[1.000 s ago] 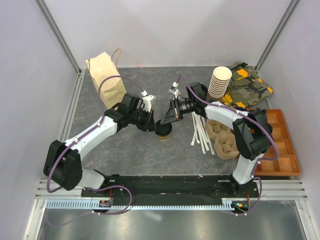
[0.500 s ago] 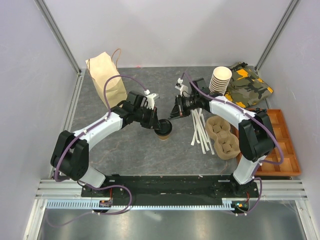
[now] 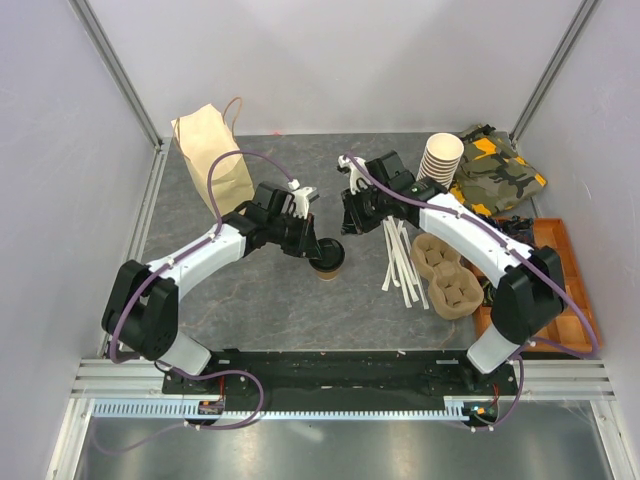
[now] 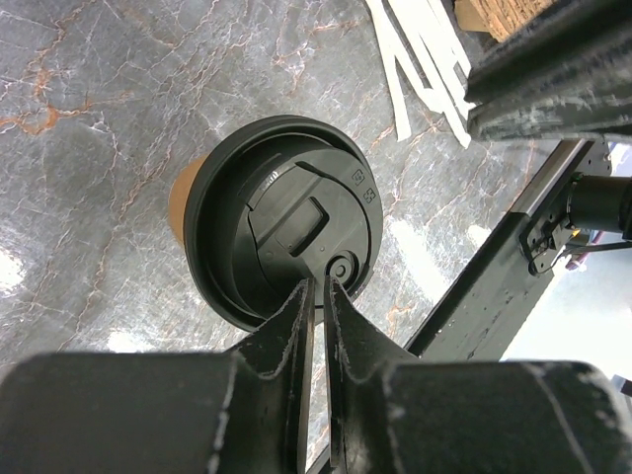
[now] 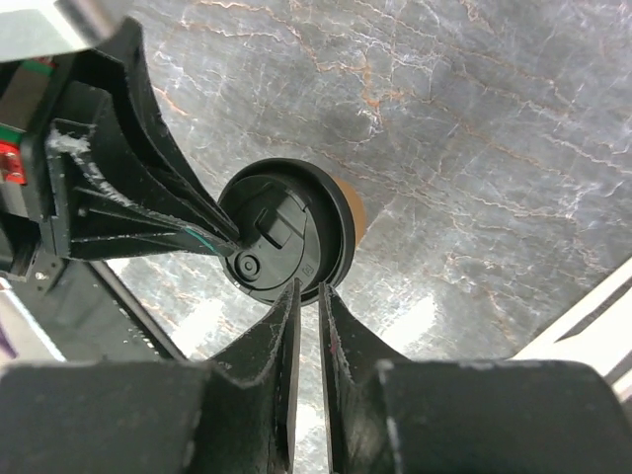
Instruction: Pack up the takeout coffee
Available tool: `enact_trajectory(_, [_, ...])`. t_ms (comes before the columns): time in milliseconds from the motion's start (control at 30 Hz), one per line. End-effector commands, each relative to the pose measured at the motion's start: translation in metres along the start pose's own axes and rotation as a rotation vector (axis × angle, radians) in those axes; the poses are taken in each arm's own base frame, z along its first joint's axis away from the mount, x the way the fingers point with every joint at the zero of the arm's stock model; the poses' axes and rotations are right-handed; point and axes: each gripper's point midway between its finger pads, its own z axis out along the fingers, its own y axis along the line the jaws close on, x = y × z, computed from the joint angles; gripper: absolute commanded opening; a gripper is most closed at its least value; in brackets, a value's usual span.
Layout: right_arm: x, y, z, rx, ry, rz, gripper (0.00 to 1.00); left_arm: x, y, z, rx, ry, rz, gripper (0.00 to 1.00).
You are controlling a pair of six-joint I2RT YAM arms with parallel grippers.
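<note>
The takeout coffee [image 3: 327,260], a brown paper cup with a black lid [image 4: 286,232], stands on the grey table near the middle. My left gripper [image 3: 317,248] is over it. In the left wrist view its tips [image 4: 318,284] are almost together on the lid's top near the rim, with nothing between them. My right gripper [image 3: 350,218] hangs just behind and to the right of the cup, apart from it. In the right wrist view its jaws [image 5: 308,288] show a narrow slit with nothing in it, and the lid [image 5: 286,232] lies beyond the tips.
A brown paper bag [image 3: 212,150] stands at the back left. White sticks [image 3: 400,260] and a pulp cup carrier [image 3: 445,272] lie right of the cup. A stack of lidless cups [image 3: 438,165], a camouflage bag [image 3: 497,170] and an orange tray [image 3: 568,290] fill the right side.
My right gripper has drawn back from the cup toward the rear and its jaws have parted a little. The left gripper stays on the lid, and the cup has not moved.
</note>
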Motion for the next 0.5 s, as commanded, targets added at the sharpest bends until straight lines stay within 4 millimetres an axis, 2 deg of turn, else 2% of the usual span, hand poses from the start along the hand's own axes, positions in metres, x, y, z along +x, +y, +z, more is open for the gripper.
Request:
enact_trajectory(0, [-0.01,0.0,-0.002,0.051,-0.029,-0.06,0.2,0.003,0.007,0.007,-0.031,0.017,-0.024,0.15])
enact_trajectory(200, [0.009,0.001,0.033,-0.008,0.026,-0.023,0.2,0.007,0.011,0.011,-0.035,0.034,-0.032,0.14])
enact_trajectory(267, [0.021,0.0,0.043,-0.019,0.06,-0.013,0.2,0.009,0.013,0.012,-0.041,0.039,-0.031,0.14])
enact_trajectory(367, [0.054,-0.013,0.061,0.006,0.15,0.009,0.19,0.013,0.017,0.013,-0.057,0.052,-0.036,0.12])
enact_trajectory(467, [0.079,-0.024,0.07,0.034,0.206,0.028,0.16,0.017,0.022,0.016,-0.073,0.07,-0.048,0.11])
